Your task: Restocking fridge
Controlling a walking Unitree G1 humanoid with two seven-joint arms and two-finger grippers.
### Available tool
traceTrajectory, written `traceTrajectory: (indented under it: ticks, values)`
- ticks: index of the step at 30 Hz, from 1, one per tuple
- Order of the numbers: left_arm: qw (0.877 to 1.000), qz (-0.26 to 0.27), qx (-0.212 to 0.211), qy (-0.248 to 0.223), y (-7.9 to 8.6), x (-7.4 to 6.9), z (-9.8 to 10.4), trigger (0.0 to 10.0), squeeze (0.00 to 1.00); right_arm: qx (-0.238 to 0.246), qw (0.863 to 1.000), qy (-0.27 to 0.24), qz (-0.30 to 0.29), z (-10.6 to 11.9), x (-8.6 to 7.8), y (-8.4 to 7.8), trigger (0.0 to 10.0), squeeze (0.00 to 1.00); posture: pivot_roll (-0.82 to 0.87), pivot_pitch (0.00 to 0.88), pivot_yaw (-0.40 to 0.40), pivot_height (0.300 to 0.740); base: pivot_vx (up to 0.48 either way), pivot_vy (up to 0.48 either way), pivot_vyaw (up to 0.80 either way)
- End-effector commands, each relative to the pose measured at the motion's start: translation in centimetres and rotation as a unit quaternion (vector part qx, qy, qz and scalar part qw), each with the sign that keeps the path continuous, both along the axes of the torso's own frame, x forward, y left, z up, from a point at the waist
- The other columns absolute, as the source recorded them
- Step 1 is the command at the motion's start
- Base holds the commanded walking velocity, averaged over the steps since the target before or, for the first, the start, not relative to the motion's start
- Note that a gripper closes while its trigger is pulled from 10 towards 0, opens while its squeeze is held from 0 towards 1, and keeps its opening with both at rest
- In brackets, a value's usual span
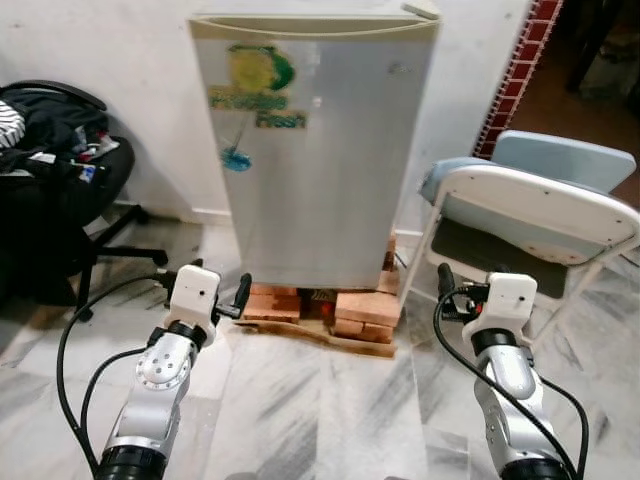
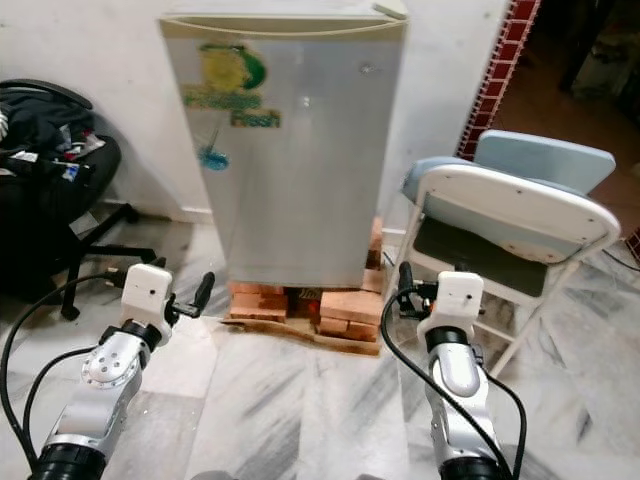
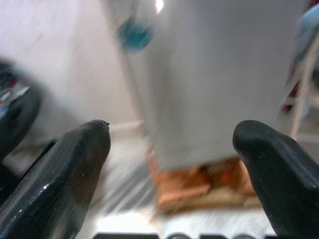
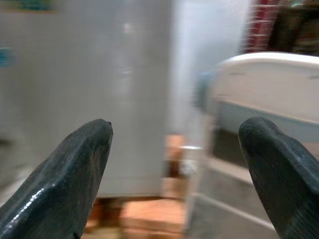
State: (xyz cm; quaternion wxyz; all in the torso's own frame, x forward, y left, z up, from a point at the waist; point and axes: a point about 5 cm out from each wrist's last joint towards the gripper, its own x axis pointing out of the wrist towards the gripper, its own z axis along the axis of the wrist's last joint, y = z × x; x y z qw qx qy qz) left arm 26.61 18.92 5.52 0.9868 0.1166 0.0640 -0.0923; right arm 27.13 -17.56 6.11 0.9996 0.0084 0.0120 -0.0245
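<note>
The fridge stands ahead against the far wall, door closed, raised on bricks. The eye views add a black chair at left and a folding chair at right. Left gripper and right gripper hover near, jaws spread and holding nothing.

1 fridge, 2 chairs, several bricks
</note>
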Motion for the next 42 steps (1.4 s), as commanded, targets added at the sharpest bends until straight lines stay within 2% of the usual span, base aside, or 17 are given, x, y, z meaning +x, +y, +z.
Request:
traceTrajectory:
  ticks: [1, 8, 10, 16, 22, 36, 40, 42]
  values:
    - [1.000, -0.007, 0.001, -0.011, -0.6, 0.5, 0.5, 10.0, 0.00, -0.010, 1.000, 0.004, -0.002, 0.0, 0.2, -0.7, 10.0, 0.00, 0.01, 0.000, -0.027, 0.740, 0.000, 0.480, 0.00]
    - [0.999, -0.002, 0.005, -0.033, -0.2, 0.3, 1.8, 10.0, 0.00, -0.008, 1.000, -0.015, 0.005, 1.7, 1.2, -0.8, 10.0, 0.00, 0.02, 0.000, -0.026, 0.740, 0.000, 0.480, 0.00]
    - [0.999, -0.004, 0.028, -0.043, 0.3, 0.0, 2.1, 10.0, 0.00, -0.008, 1.000, -0.023, 0.006, 1.8, 1.5, -0.2, 10.0, 0.00, 0.02, 0.003, -0.003, 0.740, 0.000, 0.480, -0.73]
    - [0.999, 0.006, 0.018, -0.040, 1.2, 0.1, 2.5, 10.0, 0.00, 0.007, 1.000, -0.020, 0.000, 1.7, 1.1, 0.3, 10.0, 0.00, 0.02, 0.023, 0.006, 0.740, 0.000, 0.480, -0.80]
    - [0.999, 0.006, 0.011, -0.040, 1.1, 0.4, 2.7, 10.0, 0.00, 0.008, 1.000, -0.005, -0.009, 1.0, 0.5, 0.0, 10.0, 0.00, 0.01, 0.041, 0.009, 0.740, 0.000, 0.480, -0.80]
    - [0.999, 0.007, 0.001, -0.042, 0.7, 0.6, 2.9, 10.0, 0.00, 0.006, 1.000, -0.013, -0.009, 1.7, 1.0, 0.0, 10.0, 0.00, 0.01, 0.056, -0.003, 0.740, 0.000, 0.480, -0.80]
    - [1.000, 0.016, 0.017, -0.016, 2.4, -0.5, 1.9, 10.0, 0.00, 0.006, 1.000, -0.012, -0.020, 1.6, 0.6, -0.4, 10.0, 0.00, 0.00, 0.061, -0.005, 0.740, 0.000, 0.480, -0.80]
    - [0.999, 0.032, 0.005, -0.008, 3.3, -0.8, 1.9, 10.0, 0.00, 0.003, 1.000, -0.010, -0.023, 1.5, 0.3, -0.7, 10.0, 0.00, 0.01, 0.064, -0.003, 0.740, 0.000, 0.480, -0.80]
